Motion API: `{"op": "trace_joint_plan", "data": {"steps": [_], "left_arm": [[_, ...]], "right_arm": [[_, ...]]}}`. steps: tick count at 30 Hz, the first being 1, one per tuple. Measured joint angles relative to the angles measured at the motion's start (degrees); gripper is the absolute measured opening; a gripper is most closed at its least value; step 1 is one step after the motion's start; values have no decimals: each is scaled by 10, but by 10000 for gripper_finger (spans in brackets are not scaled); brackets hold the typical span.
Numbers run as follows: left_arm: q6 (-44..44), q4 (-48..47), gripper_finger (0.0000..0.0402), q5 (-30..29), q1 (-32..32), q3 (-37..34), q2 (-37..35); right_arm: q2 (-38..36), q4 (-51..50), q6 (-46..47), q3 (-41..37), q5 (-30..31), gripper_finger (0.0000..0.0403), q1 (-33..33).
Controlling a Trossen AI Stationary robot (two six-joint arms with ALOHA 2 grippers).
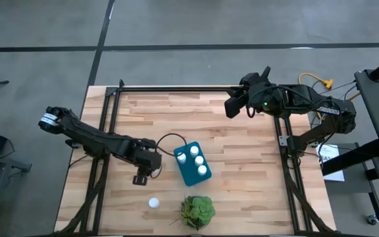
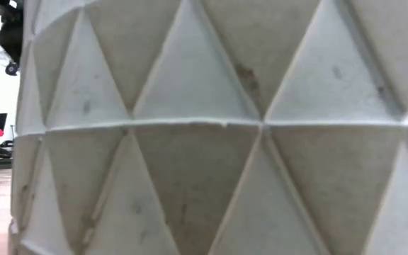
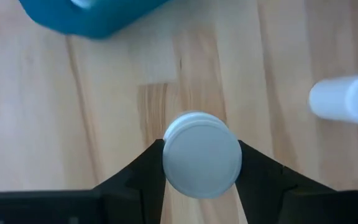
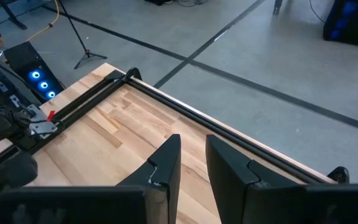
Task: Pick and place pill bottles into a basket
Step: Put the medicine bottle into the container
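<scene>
1. The left gripper is closed around 1 pill bottle, seen cap-on between the 2 fingers; the grasp is taken just beside the basket, so only a short carry appears to be needed.
2. In the basket, 4 white caps are shown upright close together, which leaves little room for more.
3. A 2nd loose bottle is left on the surface near the plant; it is judged to be the next pick.
4. The right gripper is held at the far edge of the surface, fingers brought together on nothing, well apart from the work.
5. The low view is blocked by a white faceted pot.
</scene>
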Motion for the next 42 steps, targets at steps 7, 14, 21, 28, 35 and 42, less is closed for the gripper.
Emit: {"op": "trace_joint_plan", "data": {"steps": [7, 14, 21, 28, 35, 42], "left_arm": [[0, -54, 143, -24, 7, 77, 0], [-19, -66, 143, -29, 33, 143, 6], [-31, -79, 143, -33, 41, 217, 43], [-31, -132, 143, -40, 42, 300, 116], [-30, -134, 143, -40, 42, 364, 171], [-28, -134, 143, -42, 48, 376, 209]], "right_arm": [[0, 0, 0, 0, 0, 68, 0], [0, 0, 0, 0, 2, 68, 0], [0, 0, 0, 0, 2, 68, 0], [0, 0, 0, 0, 3, 68, 0], [0, 0, 0, 0, 3, 68, 0], [0, 0, 0, 0, 4, 68, 0]]}}
